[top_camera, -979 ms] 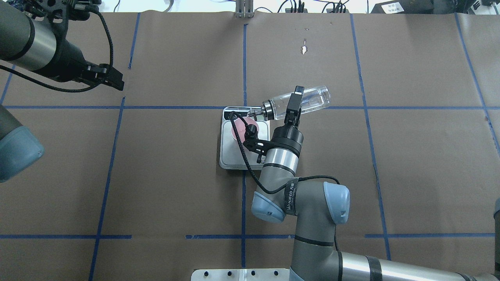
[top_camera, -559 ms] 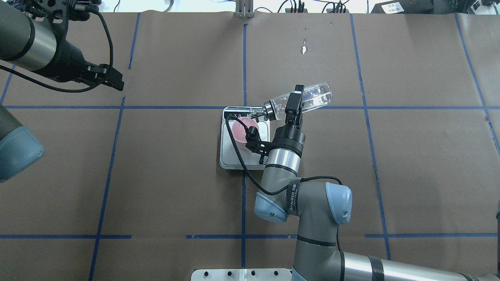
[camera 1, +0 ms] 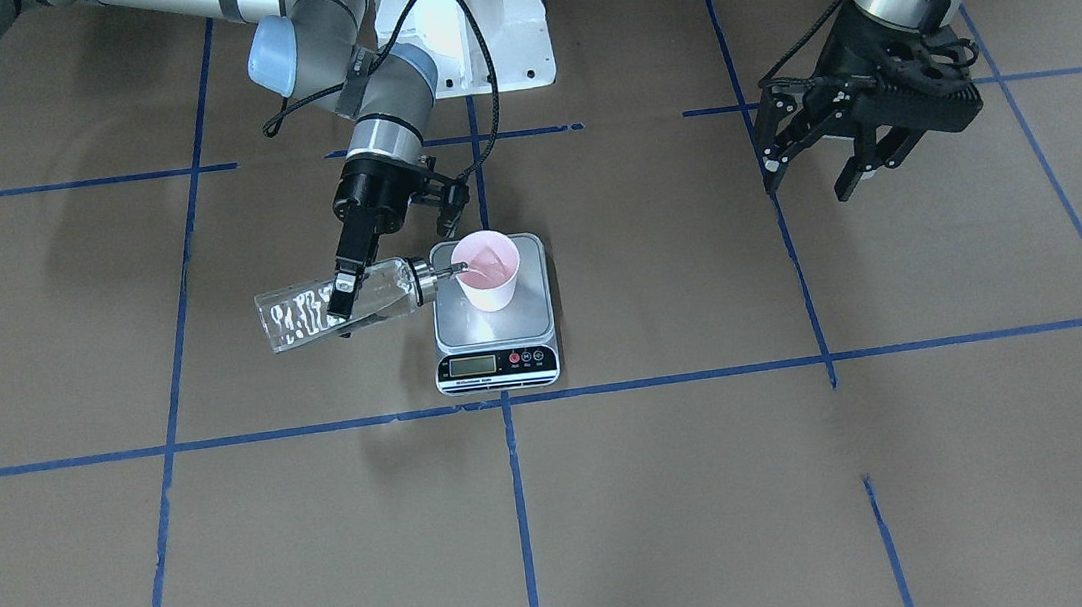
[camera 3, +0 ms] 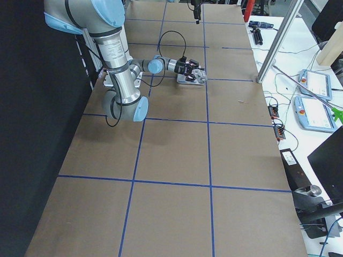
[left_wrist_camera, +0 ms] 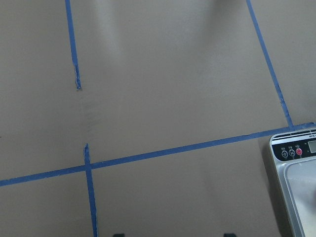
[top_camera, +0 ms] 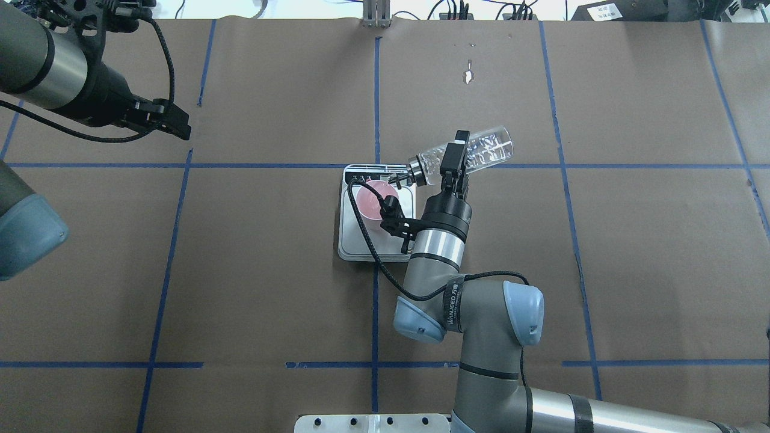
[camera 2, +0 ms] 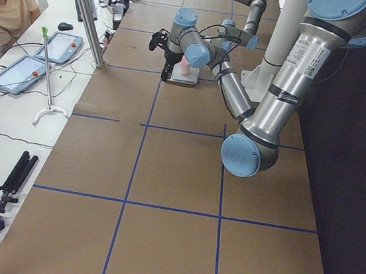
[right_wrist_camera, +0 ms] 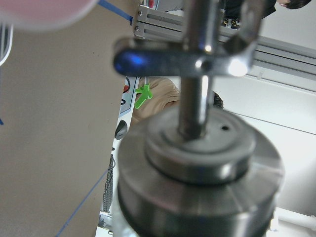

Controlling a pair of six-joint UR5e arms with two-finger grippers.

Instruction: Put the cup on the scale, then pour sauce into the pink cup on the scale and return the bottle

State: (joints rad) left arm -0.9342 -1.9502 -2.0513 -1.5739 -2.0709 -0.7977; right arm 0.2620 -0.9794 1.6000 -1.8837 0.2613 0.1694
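The pink cup [camera 1: 487, 269] stands upright on the silver scale [camera 1: 494, 334]; in the overhead view the cup [top_camera: 368, 199] sits on the scale [top_camera: 355, 243] too. My right gripper [camera 1: 345, 299] is shut on the clear bottle [camera 1: 311, 313], held nearly horizontal beside the scale with its metal spout [camera 1: 442, 272] at the cup's rim. The overhead view shows the bottle [top_camera: 481, 150] and right gripper [top_camera: 454, 159]. The sauce shows as clear liquid in the glass. The right wrist view shows the metal collar [right_wrist_camera: 202, 168] close up. My left gripper [camera 1: 823, 163] is open and empty, far off.
Brown paper with blue tape lines [top_camera: 376, 90] covers the table. The scale's corner [left_wrist_camera: 296, 168] shows at the left wrist view's right edge. A person [camera 2: 6, 1] and tablets sit beyond the table's far side.
The bottle's base has risen slightly and the right wrist shifted a little to the right, the spout staying at the cup's rim. The left arm has not moved.
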